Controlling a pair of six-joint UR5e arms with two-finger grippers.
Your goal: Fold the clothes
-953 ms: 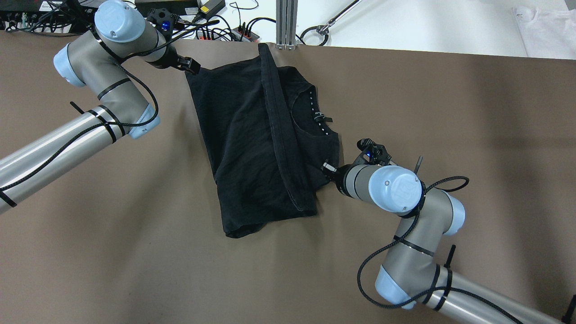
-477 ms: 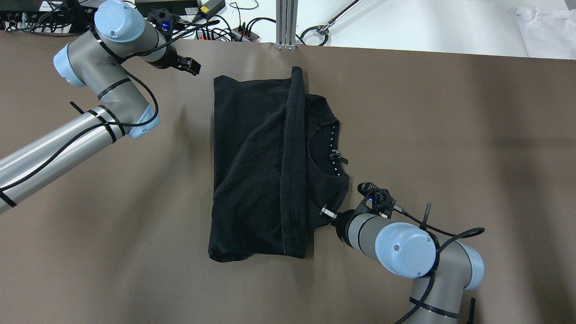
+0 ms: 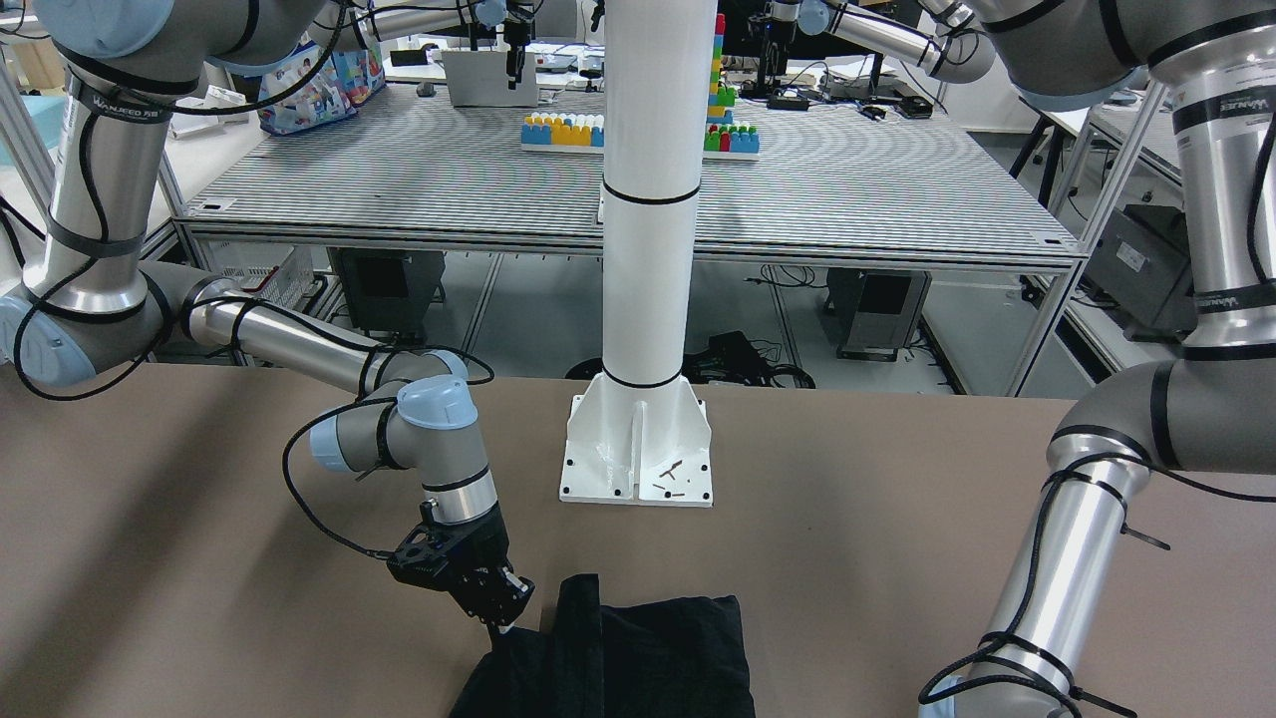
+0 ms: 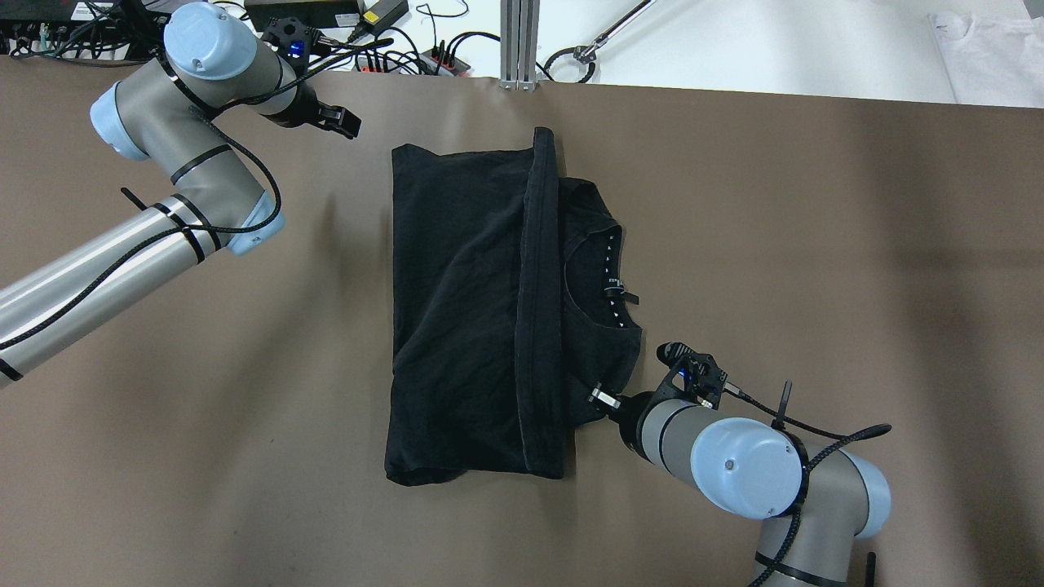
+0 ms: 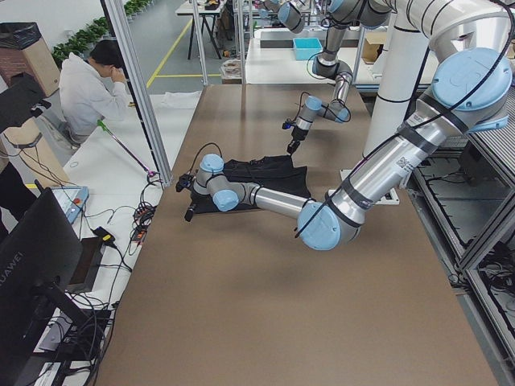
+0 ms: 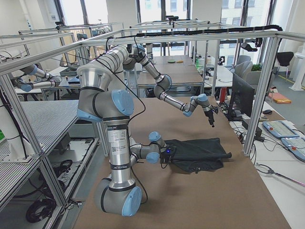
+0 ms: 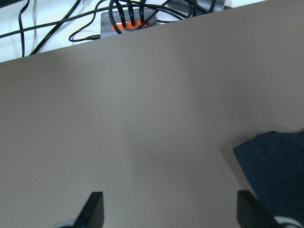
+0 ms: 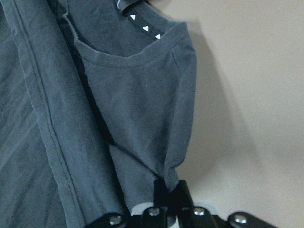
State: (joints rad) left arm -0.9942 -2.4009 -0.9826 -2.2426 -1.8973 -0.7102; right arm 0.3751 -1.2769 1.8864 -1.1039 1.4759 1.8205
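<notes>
The clothes are one black T-shirt [image 4: 465, 310] lying folded on the brown table [image 4: 816, 244], its hemmed edge laid across the body and the neck opening toward the right. My right gripper [image 4: 599, 397] is shut on the shirt's near right edge by the shoulder. The right wrist view shows its fingertips [image 8: 167, 190] pinching the fabric [image 8: 137, 109]. My left gripper [image 4: 342, 122] is open and empty, off the shirt's far left corner. The left wrist view shows its fingers [image 7: 94, 211] spread wide over bare table, with the shirt corner [image 7: 275, 171] at the right.
A white pole on a base plate [image 3: 638, 454] stands at the table's robot side. Cables and a power strip [image 4: 408, 57] and an aluminium post [image 4: 519, 41] lie beyond the far edge. A person [image 5: 92, 88] sits past the table's end.
My left gripper stayed open and empty and barely moved. My right gripper pulled the shirt toward the robot side, and the shirt now lies squarer.
</notes>
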